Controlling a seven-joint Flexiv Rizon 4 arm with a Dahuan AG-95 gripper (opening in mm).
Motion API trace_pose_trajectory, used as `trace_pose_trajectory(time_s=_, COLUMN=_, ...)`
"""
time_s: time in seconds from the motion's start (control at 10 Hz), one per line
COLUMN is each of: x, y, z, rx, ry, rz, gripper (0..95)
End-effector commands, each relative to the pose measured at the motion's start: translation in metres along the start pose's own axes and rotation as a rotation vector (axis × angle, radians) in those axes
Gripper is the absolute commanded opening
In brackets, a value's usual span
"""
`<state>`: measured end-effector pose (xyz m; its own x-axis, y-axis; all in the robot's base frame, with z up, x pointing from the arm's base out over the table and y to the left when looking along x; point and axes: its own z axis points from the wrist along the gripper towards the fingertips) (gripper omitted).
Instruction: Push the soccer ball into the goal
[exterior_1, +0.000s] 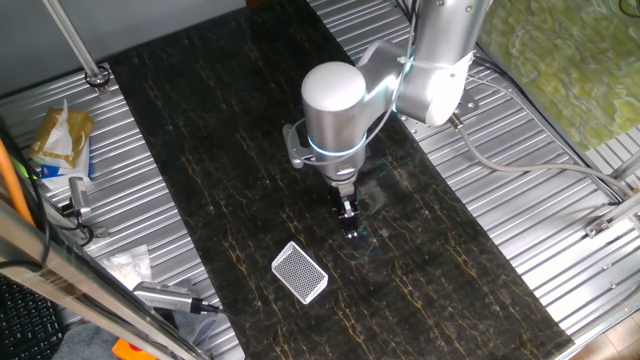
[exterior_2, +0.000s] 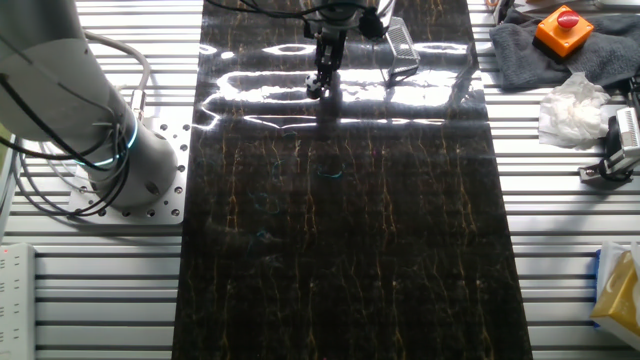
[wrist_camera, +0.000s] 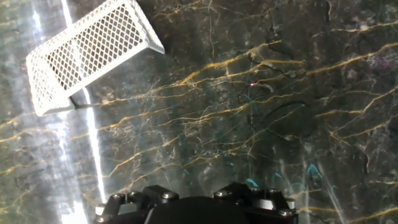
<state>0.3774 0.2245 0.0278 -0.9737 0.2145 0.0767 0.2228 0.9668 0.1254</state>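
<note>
1. A Flexiv arm holds its gripper (exterior_1: 349, 222) low over the dark marble-patterned mat (exterior_1: 230, 180), fingers pointing straight down, a little way from the goal (exterior_1: 300, 272).
2. The goal, a white-framed box with fine mesh, sits on the mat near the gripper; the hand view catches it at upper left (wrist_camera: 93, 53), apart from the fingers.
3. The soccer ball cannot be found in any view; it may be hidden under or behind the gripper, or simply too small to make out.
4. The fingers look drawn close together in one fixed view, but the hand view shows that they are apart.
5. To do the push well, I judge the ball must first be located, then the fingertips set on its far side so ball and goal mouth line up.
6. A slow, low, straight sweep seems wise: a ball this light could roll off sideways or bounce back out of the mesh.
7. The light goal may slide if the gripper nudges its frame.
</note>
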Motion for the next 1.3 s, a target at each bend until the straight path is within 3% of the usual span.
trace_pose_trajectory(time_s=0.1, x=0.0, y=0.0, z=0.0, rx=-0.001, ry=-0.007, rz=0.001, gripper=76.0)
trace_pose_trajectory(time_s=0.3, x=-0.002, y=0.0, z=-0.001, rx=-0.016, ry=-0.015, rz=0.002, gripper=76.0)
trace_pose_trajectory(time_s=0.4, x=-0.004, y=0.0, z=-0.001, rx=-0.026, ry=-0.015, rz=0.006, gripper=95.0)
trace_pose_trajectory(time_s=0.7, x=-0.016, y=0.001, z=-0.005, rx=-0.031, ry=-0.008, rz=0.003, gripper=95.0)
trace_pose_trajectory(time_s=0.9, x=-0.015, y=0.002, z=-0.007, rx=-0.025, ry=0.002, rz=-0.003, gripper=95.0)
trace_pose_trajectory(time_s=1.3, x=-0.012, y=0.003, z=-0.008, rx=0.006, ry=0.083, rz=0.006, gripper=95.0)
